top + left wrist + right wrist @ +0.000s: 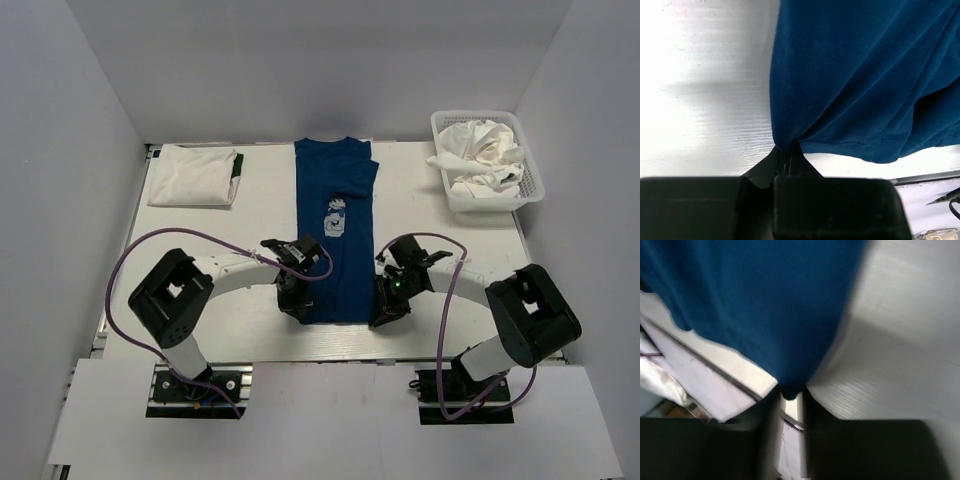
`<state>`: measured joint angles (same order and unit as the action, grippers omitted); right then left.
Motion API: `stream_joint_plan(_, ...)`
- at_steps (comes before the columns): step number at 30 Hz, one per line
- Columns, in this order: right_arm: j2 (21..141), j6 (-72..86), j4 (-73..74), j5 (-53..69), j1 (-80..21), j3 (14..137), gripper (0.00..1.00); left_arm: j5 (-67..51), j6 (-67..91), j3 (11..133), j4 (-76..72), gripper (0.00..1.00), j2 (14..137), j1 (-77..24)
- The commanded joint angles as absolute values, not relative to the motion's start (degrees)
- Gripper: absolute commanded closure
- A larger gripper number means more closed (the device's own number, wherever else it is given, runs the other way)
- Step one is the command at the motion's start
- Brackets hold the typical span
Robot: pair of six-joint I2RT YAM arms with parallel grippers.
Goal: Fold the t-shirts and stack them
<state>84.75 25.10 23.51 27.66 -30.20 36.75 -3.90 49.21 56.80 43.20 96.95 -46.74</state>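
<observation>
Count for you, top view:

- Royal-blue t-shirt: one.
- Folded white t-shirt, dark edging at one side: one.
- Loose white shirts heaped in the basket: more than one. They are too tangled for you to get a firm number.
- White lattice basket: one.
- Arms: two, the left arm and the right arm.
- Grippers: two, the left gripper and the right gripper.
- Bench: one.
</observation>
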Motion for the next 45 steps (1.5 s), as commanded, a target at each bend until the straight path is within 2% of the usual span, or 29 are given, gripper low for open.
stream_joint_plan(1, 85.52, 24.87, 22.59, 24.09, -31.29, 37.97, 0.84, -5.01, 49.48, 55.02, 42.55, 0.99, 94.22, -46.67)
stream_joint_plan(3, 85.26, 24.52, 23.2, 24.17, -31.55, 38.76, 1.0, -5.01, 49.48, 55.02, 42.54, 0.99, 93.6, -46.67)
stream_joint_plan(6, 83.94, 21.89, 25.74, 25.74, -32.25, 39.99, 1.0, -5.01, 49.48, 55.02, 44.11, 1.0, 93.6, -46.67)
stream_joint_plan(13, 72.52, 20.3, 36.81, 27.77, -35.68, 37.62, 1.0, -8.34, 50.53, 52.56, 45.18, 0.99, 88.42, -48.07)
stream_joint_plan(18, 69.34, 22.94, 36.56, 27.87, -37.53, 36.73, 1.0, -11.61, 50.54, 48.78, 45.17, 1.0, 87.8, -48.08)
stream_joint_plan(25, 74.26, 24.34, 32.87, 21.37, -37.27, 46.82, 1.0, -2.83, 48.87, 60.62, 49.22, 1.0, 87.8, -46.32)
stream_joint_plan(27, 76.54, 25.31, 31.38, 14.34, -37.18, 49.12, 1.0, -1.41, 48.26, 62.57, 48.34, 0.99, 88.94, -45.45)
stream_joint_plan(33, 83.83, 25.31, 31.73, 4.51, -35.78, 62.47, 1.0, 7.73, 49.66, 79.33, 53.78, 0.99, 97.45, -39.83)
stream_joint_plan(36, 87.35, 25.75, 32.95, -7.18, -34.98, 70.56, 1.0, 7.73, 49.14, 85.75, 53.79, 0.99, 100.45, -35.7)
stream_joint_plan(45, 100.54, 23.82, 34.81, -10.37, -31.2, 88.85, 1.0, 6.34, 43.95, 106.33, 55.55, 1.0, 114.42, -30.24)
